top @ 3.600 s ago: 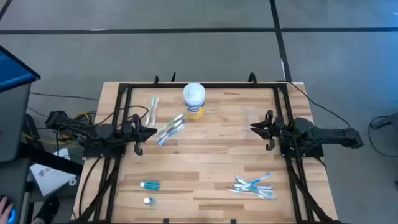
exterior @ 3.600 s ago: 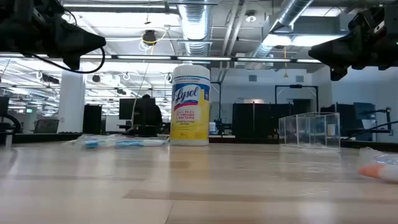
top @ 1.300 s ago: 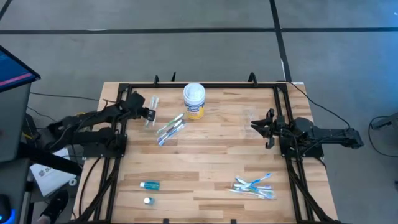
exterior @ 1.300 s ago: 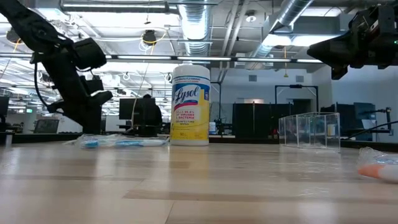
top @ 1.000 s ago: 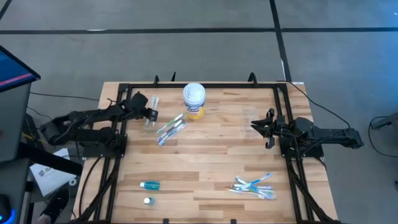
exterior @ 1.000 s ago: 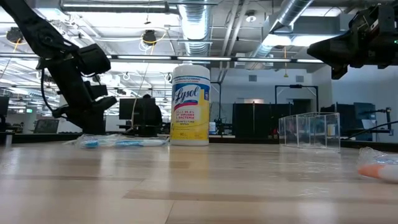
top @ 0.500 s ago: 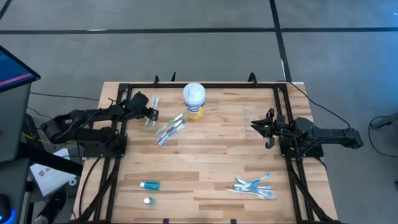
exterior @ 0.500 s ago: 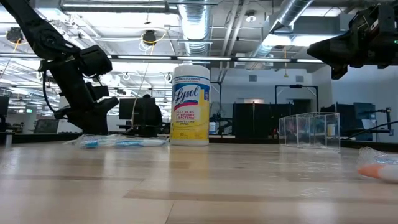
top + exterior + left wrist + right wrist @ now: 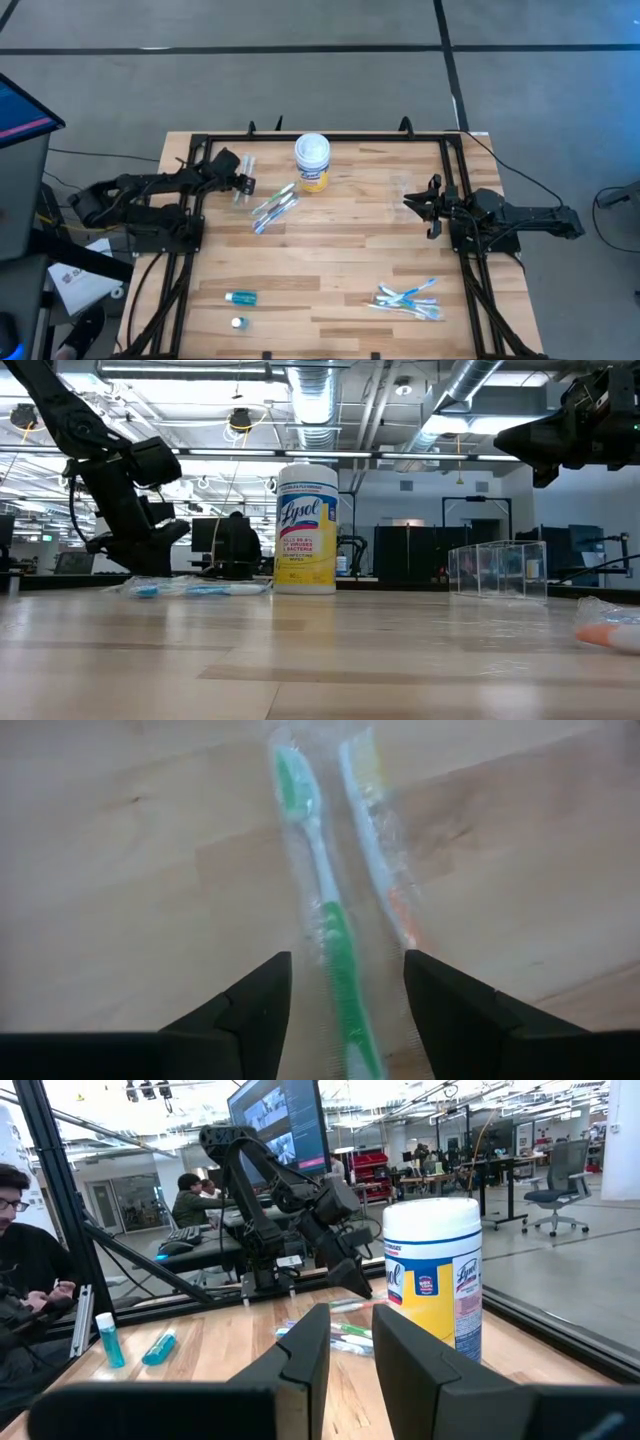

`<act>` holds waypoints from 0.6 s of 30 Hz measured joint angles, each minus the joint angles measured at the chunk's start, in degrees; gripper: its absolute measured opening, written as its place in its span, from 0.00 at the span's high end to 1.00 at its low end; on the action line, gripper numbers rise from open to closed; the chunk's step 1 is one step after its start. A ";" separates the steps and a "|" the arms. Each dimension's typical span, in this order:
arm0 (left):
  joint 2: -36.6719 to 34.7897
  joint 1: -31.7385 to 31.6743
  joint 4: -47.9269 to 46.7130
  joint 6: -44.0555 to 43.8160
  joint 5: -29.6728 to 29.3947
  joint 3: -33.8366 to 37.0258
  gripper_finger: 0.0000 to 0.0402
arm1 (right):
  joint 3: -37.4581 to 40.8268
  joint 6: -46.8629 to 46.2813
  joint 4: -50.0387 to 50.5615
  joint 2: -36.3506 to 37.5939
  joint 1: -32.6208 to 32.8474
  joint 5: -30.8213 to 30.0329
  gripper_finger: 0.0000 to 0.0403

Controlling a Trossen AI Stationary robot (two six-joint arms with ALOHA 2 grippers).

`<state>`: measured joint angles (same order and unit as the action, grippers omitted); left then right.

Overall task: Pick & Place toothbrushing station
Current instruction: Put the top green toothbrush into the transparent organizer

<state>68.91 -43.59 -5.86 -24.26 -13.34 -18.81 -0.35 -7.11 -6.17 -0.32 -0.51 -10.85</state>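
L gripper (image 9: 243, 183) sits low over the table's (image 9: 340, 250) far-left area, fingers (image 9: 250, 1010) about half open, straddling a clear-wrapped green toothbrush (image 9: 325, 920) w/o touching it. A 2nd wrapped brush (image 9: 372, 830), white w/ an orange patch, lies just beside the green one, roughly parallel. In the high view this pair (image 9: 243, 176) lies near the far-left corner, pointing roughly far-to-near.

Just beside them, toward table centre, a bundle of blue/green/white toothbrushes (image 9: 273, 208) lies diagonally. Lysol canister (image 9: 312, 162) stands upright near the far edge's middle, close to that bundle but apart from it.

A clear plastic box w/ compartments sits toward the far-right, near the R gripper; it's barely visible from above. More wrapped toothbrushes (image 9: 408, 298) are heaped near the near-right corner. Small blue tube (image 9: 240, 297) lies flat near the near-left corner, w/ a small white-capped bottle upright just nearer the edge.

R gripper (image 9: 412, 204) hangs above the table's right edge, holding nothing, fingers (image 9: 305, 1355) set a narrow gap apart.

People sit at desks beyond the table in the R wrist view.
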 joint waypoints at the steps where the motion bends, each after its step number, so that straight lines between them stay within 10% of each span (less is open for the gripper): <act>1: 0.92 0.00 -0.01 -0.02 -0.51 0.00 0.53 | 0.00 0.01 0.00 0.00 0.00 0.00 0.82; 18: 1.78 0.17 0.89 -0.03 -1.88 0.07 0.55 | 0.01 0.06 0.00 0.00 0.02 0.00 0.82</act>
<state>70.69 -43.42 -4.97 -24.29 -15.22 -18.74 -0.34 -7.05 -6.17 -0.32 -0.49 -10.85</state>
